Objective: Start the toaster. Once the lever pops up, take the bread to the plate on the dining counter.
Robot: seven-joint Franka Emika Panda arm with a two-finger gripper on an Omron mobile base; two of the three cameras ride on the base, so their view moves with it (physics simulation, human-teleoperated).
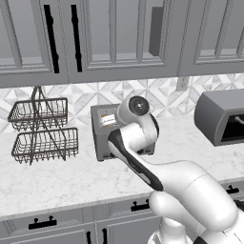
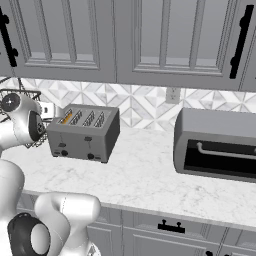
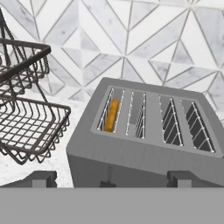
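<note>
Released end effector faces boxy brushed-metal toaster holding orange bread edge-on.

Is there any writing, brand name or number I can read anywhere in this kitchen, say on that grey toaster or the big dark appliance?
No readable text anywhere.
Boxy grey metal four-slot toaster: no brand or numbers by its levers and dark knobs.
Small pale panel with an orange stripe, seen in the left base view behind the arm: too blurred to read.
Large dark-grey rounded appliance: plain.
Grey wall cabinets and pale wall outlet: no lettering.
</note>
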